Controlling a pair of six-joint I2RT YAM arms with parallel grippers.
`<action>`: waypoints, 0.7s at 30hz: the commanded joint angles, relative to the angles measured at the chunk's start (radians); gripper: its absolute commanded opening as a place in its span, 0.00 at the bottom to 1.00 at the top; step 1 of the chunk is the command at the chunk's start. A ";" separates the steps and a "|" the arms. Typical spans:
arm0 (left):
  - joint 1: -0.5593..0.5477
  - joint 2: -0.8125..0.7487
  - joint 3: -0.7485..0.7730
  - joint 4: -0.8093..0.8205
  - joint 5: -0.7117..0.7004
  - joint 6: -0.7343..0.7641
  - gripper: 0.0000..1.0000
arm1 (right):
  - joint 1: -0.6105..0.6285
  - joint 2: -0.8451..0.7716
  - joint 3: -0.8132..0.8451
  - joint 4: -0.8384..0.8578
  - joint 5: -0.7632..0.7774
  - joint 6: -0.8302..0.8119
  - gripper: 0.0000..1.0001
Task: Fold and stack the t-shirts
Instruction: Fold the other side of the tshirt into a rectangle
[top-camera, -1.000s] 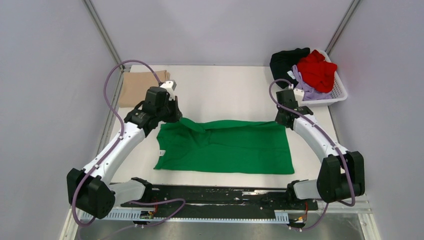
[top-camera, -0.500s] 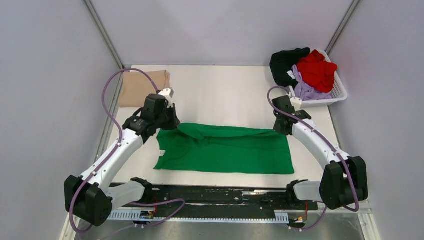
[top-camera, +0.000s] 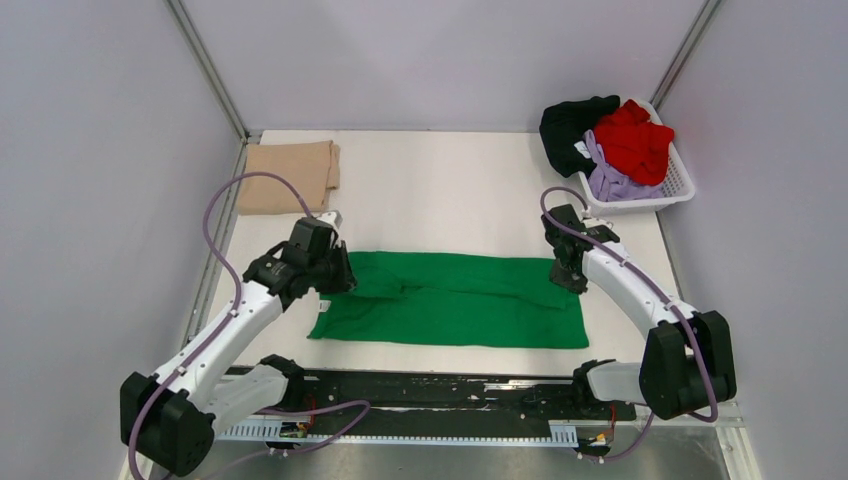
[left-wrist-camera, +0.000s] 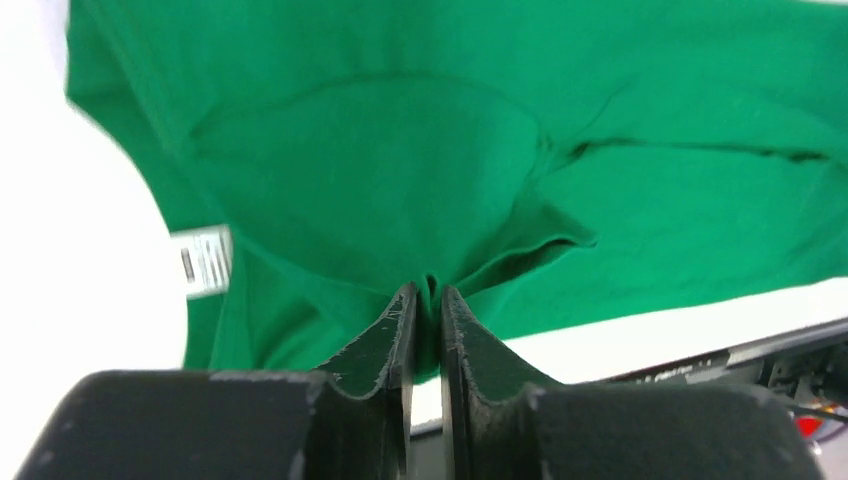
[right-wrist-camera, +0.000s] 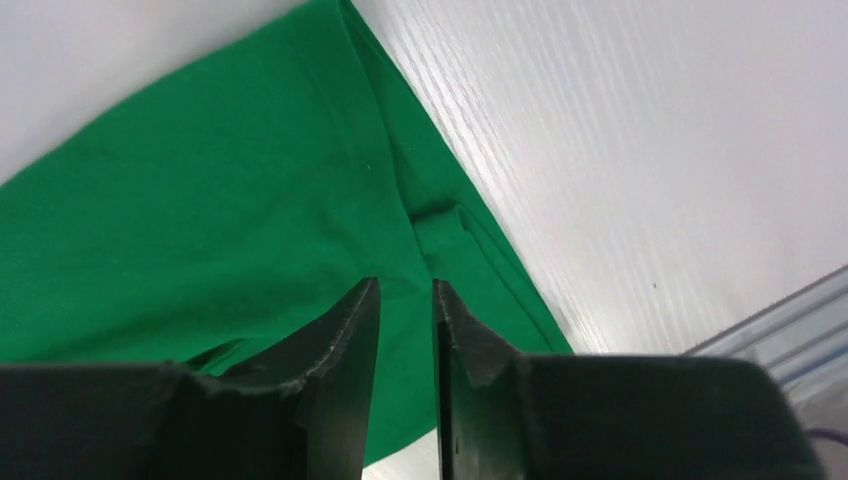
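Observation:
A bright green t-shirt (top-camera: 450, 300) lies across the middle of the table, its far edge folded over towards the near side. My left gripper (top-camera: 338, 280) is at the shirt's left end; in the left wrist view it (left-wrist-camera: 427, 290) is shut on a pinched fold of the green cloth (left-wrist-camera: 400, 150). My right gripper (top-camera: 563, 278) is low over the shirt's right end. In the right wrist view its jaws (right-wrist-camera: 405, 288) stand a narrow gap apart over flat green cloth (right-wrist-camera: 200, 220). A folded tan t-shirt (top-camera: 288, 175) lies at the far left.
A white basket (top-camera: 682, 187) at the far right holds a black t-shirt (top-camera: 570, 120), a red one (top-camera: 635, 135) and a lavender one (top-camera: 610, 178). The arm bases and a black rail (top-camera: 430, 395) run along the near edge. Grey walls close in both sides.
Both grippers have moved towards the near side and down, carrying the shirt's far edge over onto its body. The shirt now lies as a narrower flat band.

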 joint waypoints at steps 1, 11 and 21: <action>-0.020 -0.099 -0.051 -0.181 0.010 -0.116 0.26 | 0.003 -0.030 0.004 -0.136 0.020 0.128 0.29; -0.051 -0.221 -0.030 -0.280 0.045 -0.170 0.98 | 0.001 -0.252 0.007 -0.027 0.005 0.099 1.00; -0.045 0.105 -0.014 0.121 0.092 -0.260 1.00 | 0.007 -0.281 -0.133 0.481 -0.770 -0.097 1.00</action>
